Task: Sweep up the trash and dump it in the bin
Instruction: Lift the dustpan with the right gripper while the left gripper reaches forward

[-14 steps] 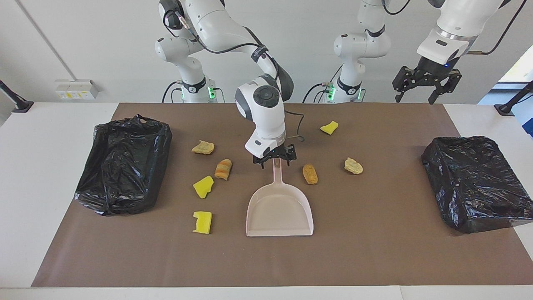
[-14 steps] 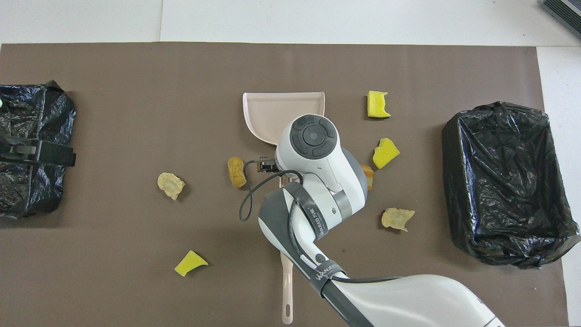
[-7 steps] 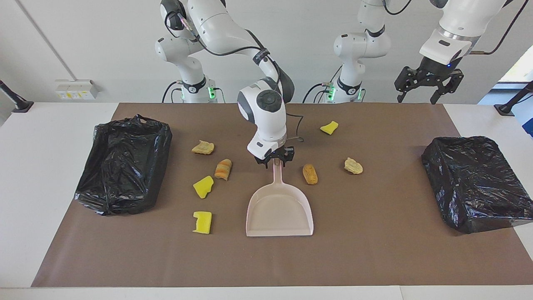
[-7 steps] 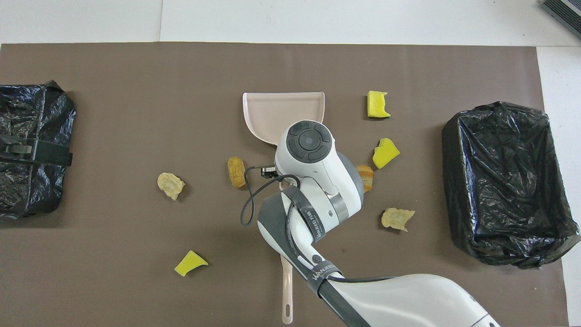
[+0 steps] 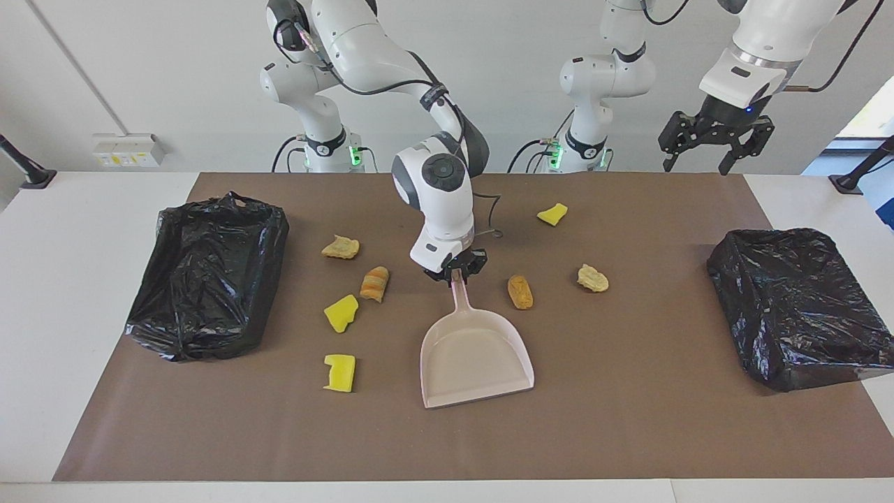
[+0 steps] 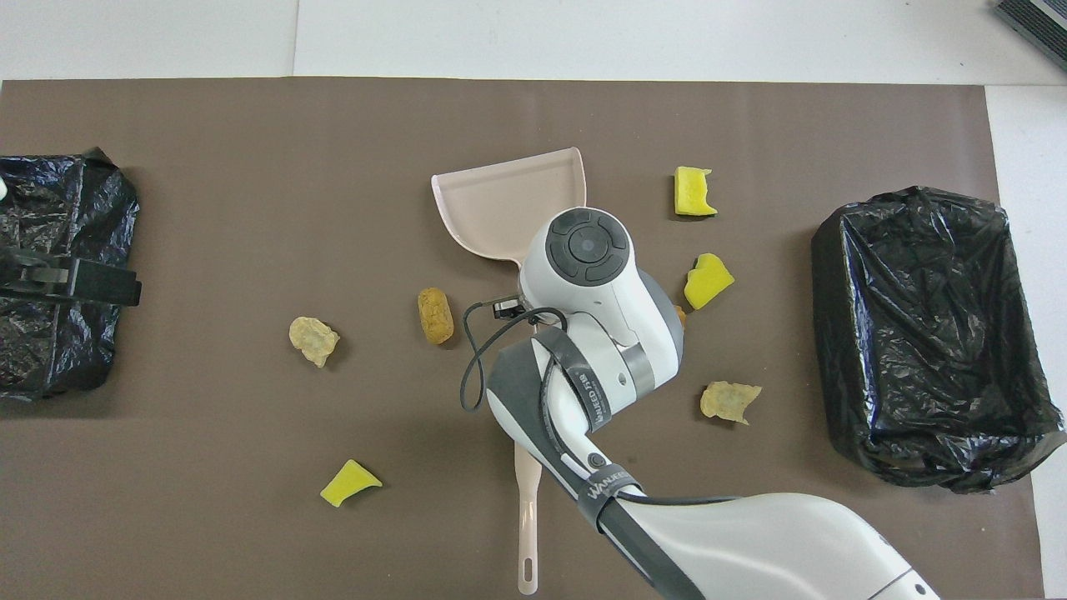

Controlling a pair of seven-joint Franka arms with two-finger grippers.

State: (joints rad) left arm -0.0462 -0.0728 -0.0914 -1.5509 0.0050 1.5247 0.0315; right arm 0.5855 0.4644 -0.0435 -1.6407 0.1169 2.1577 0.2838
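Note:
Several trash scraps lie on the brown mat: yellow sponge chunks, tan pieces and orange pieces. The beige dustpan lies mid-mat, its mouth away from the robots and skewed toward the left arm's end; it also shows in the overhead view. My right gripper is shut on the dustpan's handle. My left gripper is open and empty, raised over the bin at its end of the table.
Two bins lined with black bags stand at the mat's ends. A beige handle lies nearer the robots than the dustpan, its other end hidden under my right arm.
My right gripper has closed on the dustpan handle and turned the pan, swinging its mouth toward the left arm's end. The scraps have not moved. The left arm barely shifted.

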